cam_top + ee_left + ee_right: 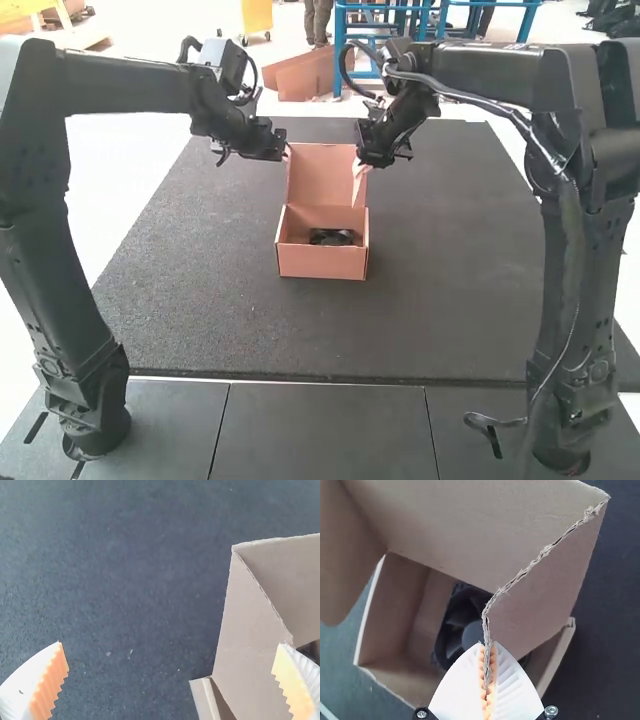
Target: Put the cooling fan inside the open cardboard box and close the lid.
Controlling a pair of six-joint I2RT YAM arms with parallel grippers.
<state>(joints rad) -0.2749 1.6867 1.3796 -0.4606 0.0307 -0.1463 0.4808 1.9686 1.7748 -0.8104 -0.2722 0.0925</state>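
Reading the placement half as done: found the cooling fan (331, 237) flat on the floor of the open cardboard box (320, 262), near the middle of the black mat (460, 290); leaves only the lid (322, 175), standing upright off the box's rear wall; got the right gripper (487, 652) pinched tight on the lid's ragged right edge, corrugated board sandwiched between the orange pads (481, 670); got the left gripper (272, 150) spread wide at the lid's upper left corner, one finger just beside the board, gripping nothing; to close cleanly: swing the held edge forward and down in an arc about the rear hinge rather than shoving straight down, otherwise likely to buckle the panel or skid the box along the mat; keep the pull light, since that torn edge probably rips further under load; bring the left side down in step with the right, either by nipping the corner or by pressing flat on the panel, to stop the lid twisting; mind the left side flap (245, 650) and its opposite number: tuck inside the walls, not outside, and not down onto the fan; probably enough headroom given how low the fan sits, but cannot confirm from here; let go only once the front lip seats against the front wall; finish with a light press on top.
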